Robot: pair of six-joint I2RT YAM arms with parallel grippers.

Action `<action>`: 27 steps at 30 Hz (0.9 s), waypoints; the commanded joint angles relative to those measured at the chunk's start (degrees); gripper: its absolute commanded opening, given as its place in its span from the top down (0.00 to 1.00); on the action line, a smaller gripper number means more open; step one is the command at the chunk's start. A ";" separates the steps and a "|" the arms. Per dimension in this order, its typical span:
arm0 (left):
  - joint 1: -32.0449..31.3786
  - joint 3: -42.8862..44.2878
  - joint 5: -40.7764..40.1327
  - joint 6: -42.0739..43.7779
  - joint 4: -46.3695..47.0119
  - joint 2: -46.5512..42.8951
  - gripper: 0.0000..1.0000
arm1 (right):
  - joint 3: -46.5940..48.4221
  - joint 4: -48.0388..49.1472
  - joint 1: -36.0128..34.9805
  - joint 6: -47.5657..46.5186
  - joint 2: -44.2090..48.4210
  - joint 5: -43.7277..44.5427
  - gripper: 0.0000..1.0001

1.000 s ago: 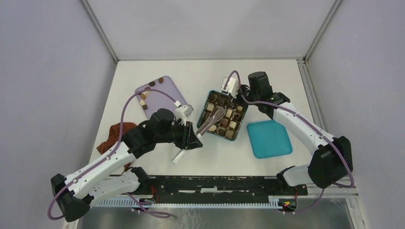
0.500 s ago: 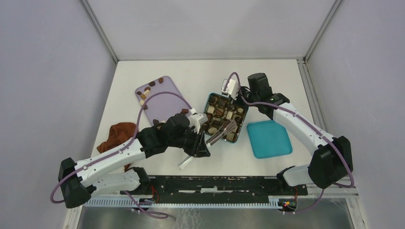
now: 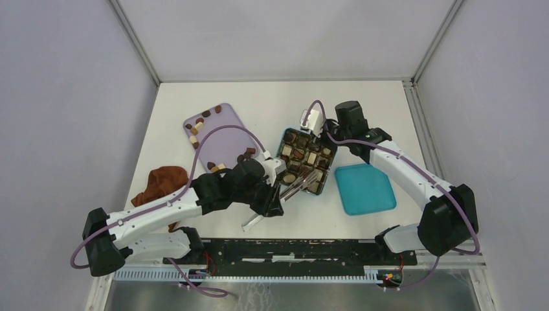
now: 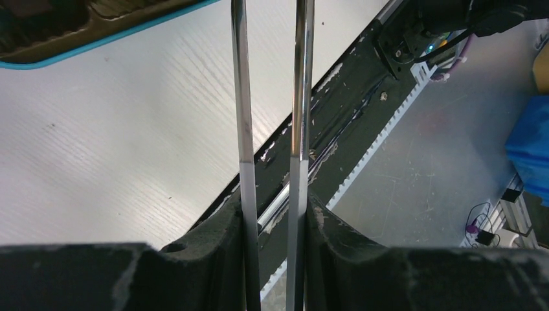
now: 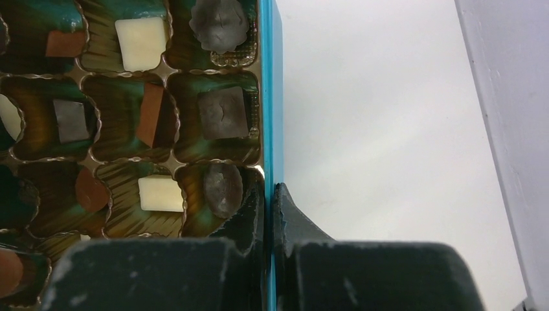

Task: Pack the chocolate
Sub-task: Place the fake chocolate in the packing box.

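Moved: your left arm has swung the tongs (image 3: 301,183) from the middle of the box (image 5: 268,97) toward its near right corner.
Worktop (image 3: 272,103): it carries the tray, box, lid and cloth.
Tray (image 3: 223,139): lilac, left of the box, with a handful of pieces along its far edge and near corner.
Lid (image 3: 364,188): off, lying just right of the box.
Cloth (image 3: 162,181): bunched at the left edge.
Left gripper (image 4: 272,227): nearly closed, squeezing the tongs' two arms. You cannot tell whether the tips carry a piece.
Right gripper (image 5: 268,207): pinched tight on the box's wall, steadying it.
Chocolate (image 5: 140,43): mostly seated in the box's cells, the rest on the tray.
Progress: well along, I judge. You still have the tray's pieces to move and the lid to fit.
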State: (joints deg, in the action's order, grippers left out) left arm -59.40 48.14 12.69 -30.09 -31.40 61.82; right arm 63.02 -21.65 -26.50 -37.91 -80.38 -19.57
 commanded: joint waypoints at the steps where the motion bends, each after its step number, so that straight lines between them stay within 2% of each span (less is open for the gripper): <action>1: -0.31 4.65 -3.61 4.14 0.55 -4.78 0.98 | 0.12 5.33 0.19 -0.38 6.38 4.14 1.00; 7: -0.36 7.48 -5.04 5.03 -2.20 -8.27 0.98 | 0.39 5.54 -0.20 -1.88 9.06 10.05 1.00; 17: -0.32 8.57 -4.99 4.65 -4.19 -8.55 0.98 | 1.18 6.10 -2.19 -2.79 10.90 18.62 1.00; 23: -0.36 7.84 -2.79 4.66 -3.30 -6.26 0.98 | 0.50 5.88 -2.20 -1.81 10.10 13.06 1.00; 27: -0.35 7.53 -3.09 4.79 -3.69 -4.19 0.98 | -0.44 5.74 -1.51 0.29 7.18 4.78 1.00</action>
State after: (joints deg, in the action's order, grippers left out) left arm -59.40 54.26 8.60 -27.46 -37.41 56.29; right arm 61.71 -21.08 -28.36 -40.62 -72.34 -6.37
